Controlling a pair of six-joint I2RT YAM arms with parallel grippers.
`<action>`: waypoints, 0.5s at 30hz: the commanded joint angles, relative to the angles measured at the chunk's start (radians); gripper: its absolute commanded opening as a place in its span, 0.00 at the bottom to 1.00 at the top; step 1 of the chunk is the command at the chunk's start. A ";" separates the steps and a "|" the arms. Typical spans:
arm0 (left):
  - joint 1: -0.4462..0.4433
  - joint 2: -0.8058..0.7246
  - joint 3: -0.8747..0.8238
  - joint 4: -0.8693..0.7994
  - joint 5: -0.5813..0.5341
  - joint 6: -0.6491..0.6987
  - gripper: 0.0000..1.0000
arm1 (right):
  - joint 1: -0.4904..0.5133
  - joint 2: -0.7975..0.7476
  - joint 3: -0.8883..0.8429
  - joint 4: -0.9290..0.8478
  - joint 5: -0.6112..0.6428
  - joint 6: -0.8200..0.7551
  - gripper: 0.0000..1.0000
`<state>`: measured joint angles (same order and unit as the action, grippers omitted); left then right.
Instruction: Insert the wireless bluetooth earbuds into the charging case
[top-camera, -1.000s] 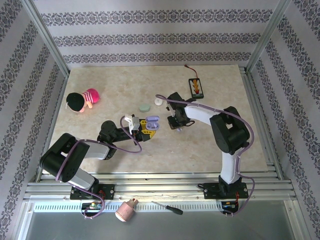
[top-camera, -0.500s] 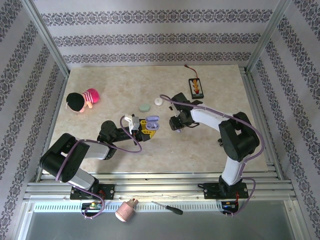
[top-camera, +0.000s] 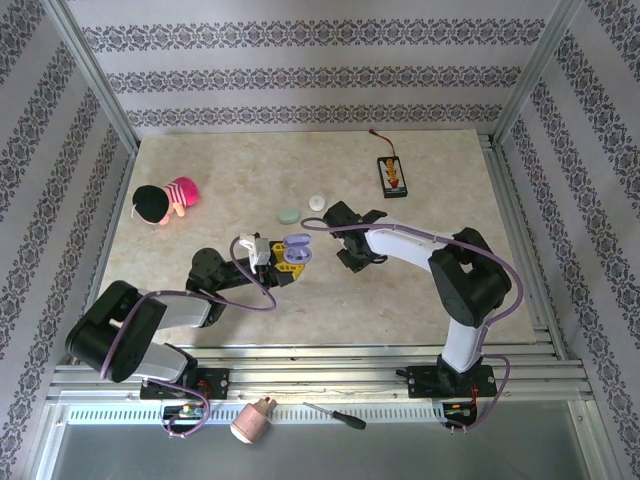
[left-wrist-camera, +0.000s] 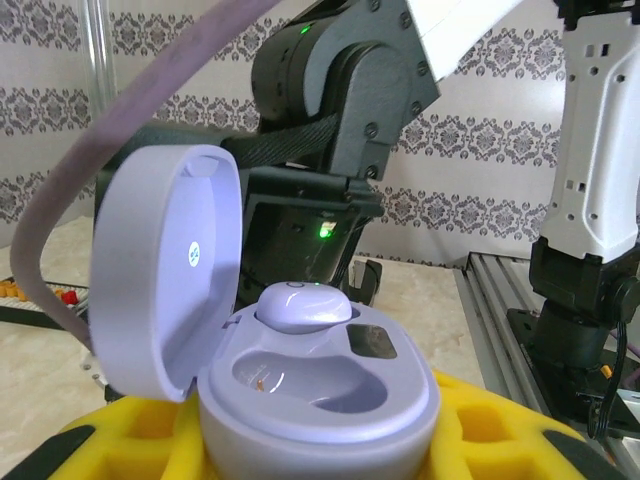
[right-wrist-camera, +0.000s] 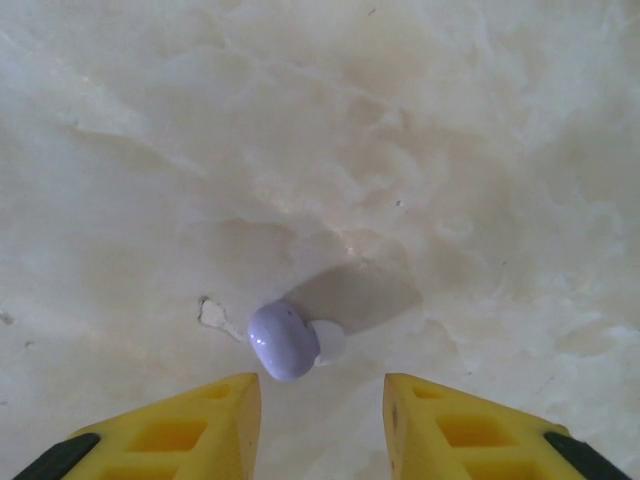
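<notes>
- We judge the step in hand to be the pick-up of the second earbud. One small lavender-grey glossy earbud (left-wrist-camera: 303, 305) already sits in the far socket of the round lavender plastic charging case (left-wrist-camera: 320, 405), whose lid stands open.
- The left gripper (top-camera: 290, 256) has its yellow fingers pressed against the case on both sides and holds it upright above the table.
- The near socket (left-wrist-camera: 300, 375) of the case is empty.
- The other lavender-grey earbud (right-wrist-camera: 285, 342) lies loose on the pale marbled tabletop (right-wrist-camera: 450, 150), pale tip to the right.
- The right gripper (right-wrist-camera: 320, 400) hovers with its yellow fingers spread and nothing in them; the loose earbud is just ahead of the gap, nearer the left finger.
- Next, we think, comes a small shift to centre it, a descent, a gentle pinch, then a carry to the empty socket.
</notes>
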<state>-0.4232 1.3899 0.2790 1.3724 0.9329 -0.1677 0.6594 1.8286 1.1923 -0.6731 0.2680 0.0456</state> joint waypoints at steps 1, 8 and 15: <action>0.012 -0.074 -0.023 -0.039 -0.011 0.011 0.33 | 0.014 0.036 0.037 -0.041 0.075 -0.002 0.36; 0.012 -0.239 -0.047 -0.232 -0.044 0.086 0.33 | 0.022 0.064 0.056 -0.044 0.082 0.005 0.34; 0.014 -0.401 -0.065 -0.356 -0.121 0.114 0.33 | 0.040 0.080 0.061 -0.068 0.150 -0.012 0.30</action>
<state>-0.4232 1.0481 0.2287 1.0950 0.8577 -0.0856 0.6880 1.8889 1.2297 -0.7029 0.3595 0.0448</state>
